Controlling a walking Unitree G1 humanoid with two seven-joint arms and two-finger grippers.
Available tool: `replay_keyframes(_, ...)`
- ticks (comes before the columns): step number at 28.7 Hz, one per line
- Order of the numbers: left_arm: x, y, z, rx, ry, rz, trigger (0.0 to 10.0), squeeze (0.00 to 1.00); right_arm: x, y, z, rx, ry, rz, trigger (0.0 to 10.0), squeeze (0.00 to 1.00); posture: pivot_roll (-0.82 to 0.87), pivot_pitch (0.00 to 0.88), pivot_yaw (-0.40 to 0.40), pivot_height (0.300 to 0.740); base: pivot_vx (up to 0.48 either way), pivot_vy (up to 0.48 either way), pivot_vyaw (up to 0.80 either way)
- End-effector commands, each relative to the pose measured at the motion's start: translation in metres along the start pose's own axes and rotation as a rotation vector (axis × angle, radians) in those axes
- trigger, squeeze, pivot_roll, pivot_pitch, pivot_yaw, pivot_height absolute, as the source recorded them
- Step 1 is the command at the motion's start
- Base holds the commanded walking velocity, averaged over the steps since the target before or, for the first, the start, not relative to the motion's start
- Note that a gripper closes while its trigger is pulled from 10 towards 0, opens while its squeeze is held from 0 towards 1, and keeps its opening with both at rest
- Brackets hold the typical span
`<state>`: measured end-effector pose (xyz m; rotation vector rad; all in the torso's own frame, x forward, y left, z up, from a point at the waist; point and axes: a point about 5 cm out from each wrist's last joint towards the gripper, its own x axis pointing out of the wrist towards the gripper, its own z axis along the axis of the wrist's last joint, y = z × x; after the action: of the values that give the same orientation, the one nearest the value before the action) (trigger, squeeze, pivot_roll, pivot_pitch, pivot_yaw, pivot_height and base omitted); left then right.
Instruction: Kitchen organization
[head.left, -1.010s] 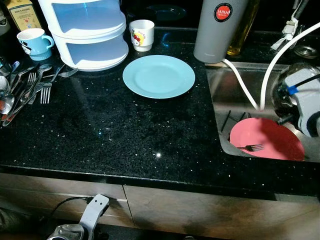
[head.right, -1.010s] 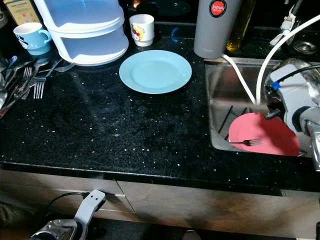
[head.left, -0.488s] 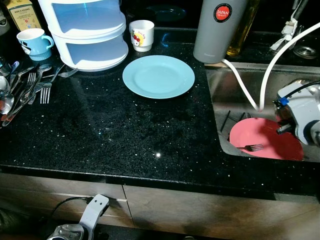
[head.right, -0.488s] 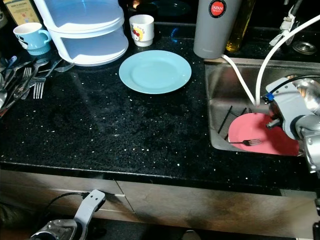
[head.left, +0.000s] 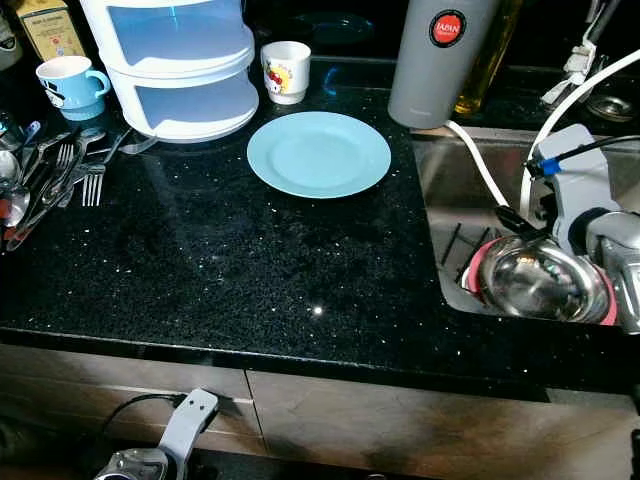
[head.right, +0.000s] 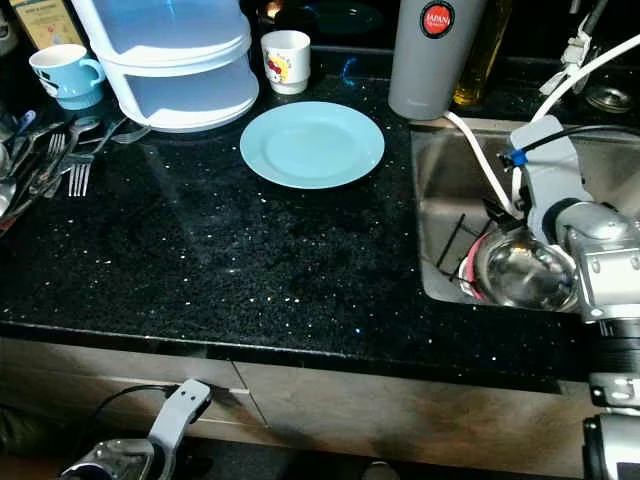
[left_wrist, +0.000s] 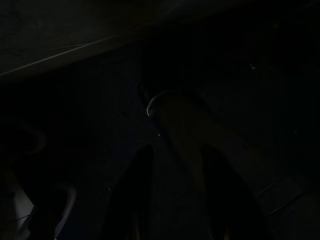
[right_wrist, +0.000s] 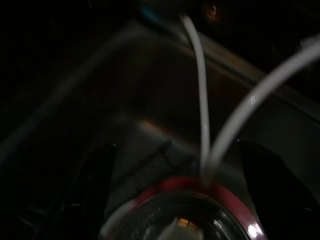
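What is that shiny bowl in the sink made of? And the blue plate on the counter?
The bowl looks like polished metal, probably stainless steel: it is silvery and mirrors the light. The blue plate looks like smooth plastic or glazed ceramic, which one is unclear: its even pale colour has only a soft sheen.

flask (head.left: 441, 60): round red label near the top, white letters reading "japan"; a smaller line under it is too small to read.
box (head.left: 43, 28): yellow label at the bench's back left corner, dark print on it, blurred beyond reading.
white cup (head.left: 285, 71): a coloured cartoon picture on its side, no words to make out.
blue cup (head.left: 69, 87): a dark and white figure on its side, no letters legible.
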<state>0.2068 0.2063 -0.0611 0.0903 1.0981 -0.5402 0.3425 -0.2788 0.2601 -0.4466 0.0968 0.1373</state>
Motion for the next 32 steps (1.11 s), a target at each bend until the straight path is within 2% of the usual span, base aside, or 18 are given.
replay_keyframes(1, 0.000, 0.001, 0.001, 0.006, -0.006, 0.010, 10.0, 0.00, 0.000, 0.004, 0.014, 0.046, -0.099, 0.009, 10.0, 0.00, -0.01, 0.103, 0.012, 0.740, 0.000, 0.000, 0.00)
replay_keyframes(2, 0.000, 0.001, 0.001, 0.006, -0.006, 0.010, 10.0, 0.00, 0.000, 0.004, 0.014, 0.046, -0.099, 0.009, 10.0, 0.00, -0.01, 0.103, 0.012, 0.740, 0.000, 0.000, 0.00)
replay_keyframes(3, -0.001, 0.001, 0.001, 0.008, -0.005, 0.011, 10.0, 0.00, 0.003, 0.016, 0.028, 0.133, -0.211, 0.050, 10.0, 0.00, 0.00, 0.104, 0.012, 0.740, 0.000, 0.000, 0.00)
replay_keyframes(7, -0.001, 0.001, 0.001, 0.009, -0.004, 0.012, 10.0, 0.00, 0.007, 0.040, 0.044, 0.237, -0.328, 0.140, 10.0, 0.00, 0.00, 0.101, 0.012, 0.740, 0.000, 0.000, 0.14)
replay_keyframes(11, -0.001, 0.002, 0.000, 0.008, -0.004, 0.013, 10.0, 0.00, 0.008, 0.069, 0.065, 0.281, -0.433, 0.243, 10.0, 0.00, 0.00, 0.101, 0.015, 0.740, 0.000, 0.000, 0.73)
replay_keyframes(21, 0.000, 0.001, 0.000, 0.007, -0.006, 0.010, 10.0, 0.00, -0.001, 0.090, 0.096, 0.380, -0.603, 0.378, 10.0, 0.00, 0.00, 0.102, 0.011, 0.740, 0.000, 0.000, 0.79)
replay_keyframes(32, 0.000, 0.001, 0.000, 0.006, -0.007, 0.007, 10.0, 0.00, -0.007, 0.106, 0.109, 0.407, -0.676, 0.475, 10.0, 0.00, 0.00, 0.106, 0.014, 0.740, 0.000, 0.000, 0.79)
